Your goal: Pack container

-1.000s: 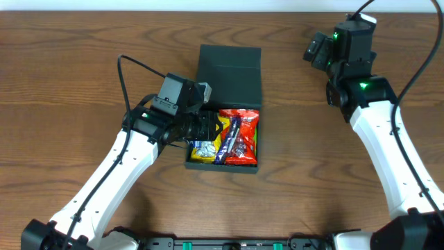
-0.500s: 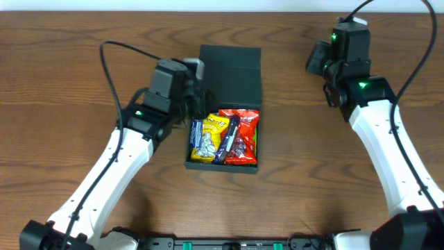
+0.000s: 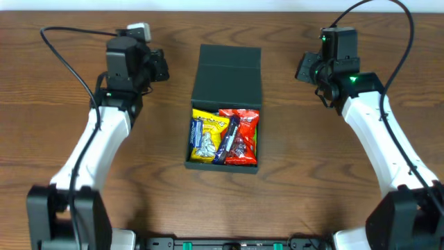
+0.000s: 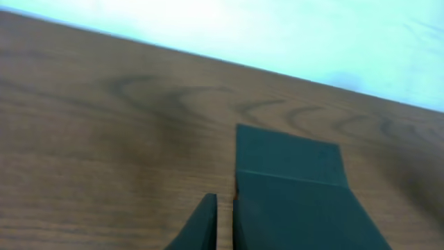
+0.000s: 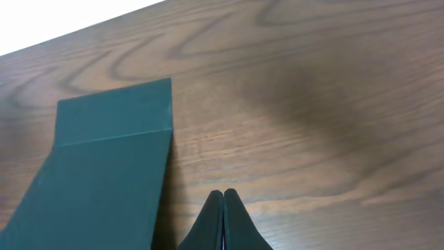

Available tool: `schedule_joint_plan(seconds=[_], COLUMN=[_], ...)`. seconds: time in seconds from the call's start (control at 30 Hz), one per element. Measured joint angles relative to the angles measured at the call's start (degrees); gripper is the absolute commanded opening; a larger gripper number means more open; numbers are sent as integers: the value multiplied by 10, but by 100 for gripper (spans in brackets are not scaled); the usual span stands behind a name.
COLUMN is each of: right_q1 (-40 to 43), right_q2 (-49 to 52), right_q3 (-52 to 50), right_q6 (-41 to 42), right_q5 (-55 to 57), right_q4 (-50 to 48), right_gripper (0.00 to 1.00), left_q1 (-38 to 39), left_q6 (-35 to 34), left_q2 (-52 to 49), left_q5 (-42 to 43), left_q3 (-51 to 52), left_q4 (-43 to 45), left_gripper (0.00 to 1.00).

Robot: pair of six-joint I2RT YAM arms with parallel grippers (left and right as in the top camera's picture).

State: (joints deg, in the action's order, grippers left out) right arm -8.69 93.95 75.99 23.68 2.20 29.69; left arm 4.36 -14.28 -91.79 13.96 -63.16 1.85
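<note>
Overhead showed container [image 3: 222, 165] seemingly full of snack packs [image 3: 223, 137], flap lid [image 3: 229, 73] open. Right gripper [image 5: 223, 212] sat pinched together, empty; left gripper [image 3: 158, 66] gap unreadable. Packing judged done; next: fold lid over.

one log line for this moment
container: lid open, snack packs inside | left gripper: left of container, apart | right gripper: shut, right of container, apart
</note>
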Motion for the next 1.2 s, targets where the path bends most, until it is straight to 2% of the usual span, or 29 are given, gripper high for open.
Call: schedule_joint_plan(seconds=[0.37, 0.57, 0.77, 0.9, 1.2], right_q1=[0, 0, 0, 0, 0], right_q2=[113, 168, 223, 261, 290], right_q3=[0, 0, 0, 0, 0], right_q6=[41, 63, 76, 78, 80], right_q5=[-75, -134, -207, -263, -337], right_q4=[-10, -25, -65, -111, -184], right_gripper=[2, 2, 1, 1, 1], left_q1=[-28, -28, -28, -28, -10], left_q6=[-38, -50, -52, -52, -52], left_q2=[-151, -256, -312, -325, -327], left_q5=[122, 180, 221, 232, 251], left_q3=[-12, -129, -211, -214, -214], left_q4=[38, -54, -149, -189, -211], left_gripper=[6, 6, 6, 6, 5])
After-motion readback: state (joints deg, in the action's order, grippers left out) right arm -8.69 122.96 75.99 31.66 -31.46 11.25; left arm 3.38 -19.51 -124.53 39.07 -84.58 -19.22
